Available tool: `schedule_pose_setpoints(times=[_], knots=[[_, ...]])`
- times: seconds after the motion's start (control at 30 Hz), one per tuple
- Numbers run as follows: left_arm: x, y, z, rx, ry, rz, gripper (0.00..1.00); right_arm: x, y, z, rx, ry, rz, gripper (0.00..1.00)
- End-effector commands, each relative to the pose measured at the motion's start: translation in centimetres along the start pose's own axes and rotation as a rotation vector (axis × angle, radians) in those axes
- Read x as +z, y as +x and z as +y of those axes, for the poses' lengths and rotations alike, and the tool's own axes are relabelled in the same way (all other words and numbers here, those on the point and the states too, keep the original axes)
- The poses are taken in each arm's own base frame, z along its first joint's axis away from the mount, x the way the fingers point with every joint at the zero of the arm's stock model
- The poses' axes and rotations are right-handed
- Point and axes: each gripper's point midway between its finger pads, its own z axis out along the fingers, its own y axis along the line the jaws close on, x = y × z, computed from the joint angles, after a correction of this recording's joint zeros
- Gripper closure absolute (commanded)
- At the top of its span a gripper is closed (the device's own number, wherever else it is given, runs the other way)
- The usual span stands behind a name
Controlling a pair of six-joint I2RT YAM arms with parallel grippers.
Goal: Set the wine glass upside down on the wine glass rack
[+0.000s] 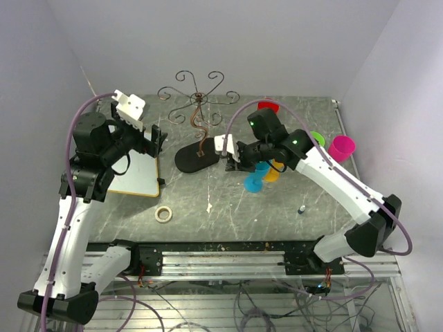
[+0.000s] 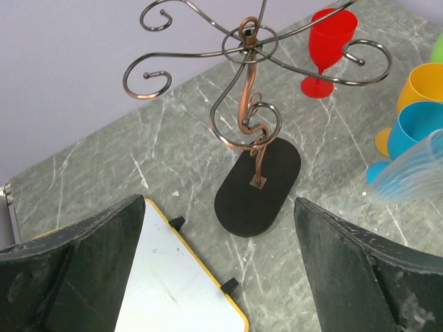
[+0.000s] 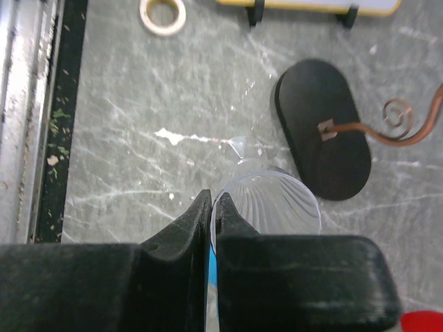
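The wine glass is clear and ribbed. My right gripper is shut on its rim, one finger inside the bowl and one outside. Its round foot points away from the wrist toward the table. In the left wrist view the wine glass shows tilted at the right edge. The wine glass rack, dark wire scrolls on a wavy stem, stands on its black oval base just left of my right gripper. My left gripper hangs open to the rack's left, nothing between its fingers.
Coloured glasses crowd the right side: red, green, pink, yellow, blue. A yellow-edged white board lies under the left gripper. A tape roll sits near the front edge.
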Motion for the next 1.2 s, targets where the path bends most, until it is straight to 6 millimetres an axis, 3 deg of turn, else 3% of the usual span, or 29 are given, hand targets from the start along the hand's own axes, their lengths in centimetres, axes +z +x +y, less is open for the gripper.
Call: schedule_pose_setpoints(times=[0.0, 0.1, 0.33, 0.47, 0.63, 0.83, 1.0, 1.17], knots=[[-1.4, 0.1, 1.0, -0.041, -0.082, 0.028, 0.02, -3.2, -5.4, 1.4, -0.056, -0.026, -0.166, 1.0], [-2.2, 0.3, 1.6, -0.093, -0.139, 0.048, 0.05, -4.9, -8.1, 2.0, -0.079, -0.045, -0.252, 1.0], [-4.6, -0.3, 0.1, -0.149, -0.107, 0.025, 0.07, -10.1, -15.1, 1.8, -0.103, 0.003, -0.446, 1.0], [-5.6, -2.4, -0.8, -0.236, -0.076, -0.013, 0.08, -13.0, -18.9, 0.4, -0.117, 0.073, -0.527, 1.0], [-5.8, -5.1, -2.3, -0.379, 0.012, -0.053, 0.09, -15.2, -22.0, -1.4, -0.103, 0.139, -0.59, 1.0], [-4.7, -6.3, -4.5, -0.499, 0.173, -0.065, 0.16, -15.4, -23.0, -3.7, -0.057, 0.209, -0.604, 1.0], [-3.6, -5.9, -4.2, -0.532, 0.176, -0.053, 0.22, -15.8, -23.1, -4.2, -0.054, 0.249, -0.609, 1.0], [-2.8, -5.2, -4.0, -0.573, 0.179, -0.038, 0.34, -16.6, -23.0, -3.9, -0.059, 0.278, -0.614, 1.0]])
